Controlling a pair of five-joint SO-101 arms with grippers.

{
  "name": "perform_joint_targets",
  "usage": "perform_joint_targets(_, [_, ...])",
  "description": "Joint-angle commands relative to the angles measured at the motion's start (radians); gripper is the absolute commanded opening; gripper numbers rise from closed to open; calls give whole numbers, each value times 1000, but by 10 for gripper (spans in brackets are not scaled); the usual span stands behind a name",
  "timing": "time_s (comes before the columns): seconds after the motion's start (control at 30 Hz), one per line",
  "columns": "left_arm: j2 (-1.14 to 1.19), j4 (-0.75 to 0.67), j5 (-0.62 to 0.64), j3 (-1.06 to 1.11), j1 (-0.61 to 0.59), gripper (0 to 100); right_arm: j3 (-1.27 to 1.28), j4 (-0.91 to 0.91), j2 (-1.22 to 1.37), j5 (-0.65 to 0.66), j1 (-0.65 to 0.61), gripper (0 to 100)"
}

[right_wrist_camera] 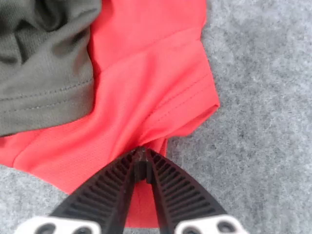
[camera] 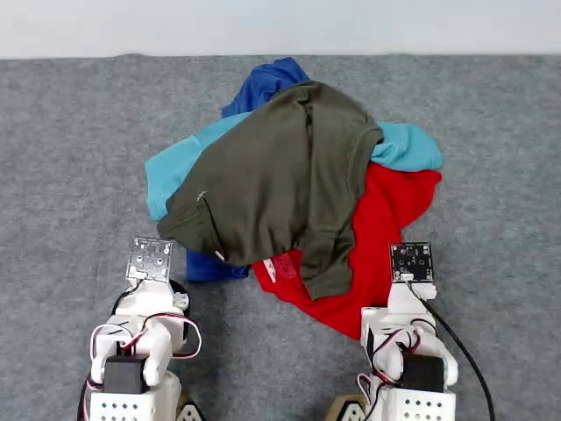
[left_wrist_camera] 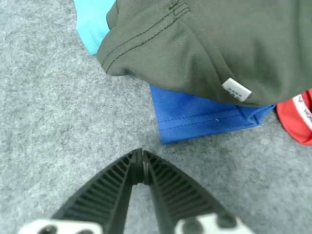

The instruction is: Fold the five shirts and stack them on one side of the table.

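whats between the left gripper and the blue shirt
Bare grey mat and nothing else. In the left wrist view the left gripper sits shut, short of the blue shirt, with no cloth in that gap.

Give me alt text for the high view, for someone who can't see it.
An olive shirt tops a loose pile, over a red shirt, a teal shirt and a blue shirt, on a grey table. The left arm and right arm sit at the bottom, close to the pile.
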Motion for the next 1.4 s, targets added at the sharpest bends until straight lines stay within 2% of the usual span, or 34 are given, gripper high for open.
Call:
perform_joint_targets(0.0, [0, 8, -5, -4, -3, 7, 17, 4, 4, 11, 10, 9])
perform_joint_targets(0.8, [0, 0, -28, -22, -5, 8, 17, 4, 4, 11, 10, 9])
perform_joint_targets(0.93, [0, -58, -133, -87, -5, 8, 17, 4, 4, 11, 10, 9])
perform_joint_targets(1.07, [6, -74, -58, -223, -5, 8, 17, 4, 4, 11, 10, 9])
perform_joint_targets(1.2, [40, -64, -51, -344, -5, 9, 17, 4, 4, 11, 10, 9])
perform_joint_targets(1.37, [264, 14, -46, -578, 0, 9, 17, 4, 4, 11, 10, 9])
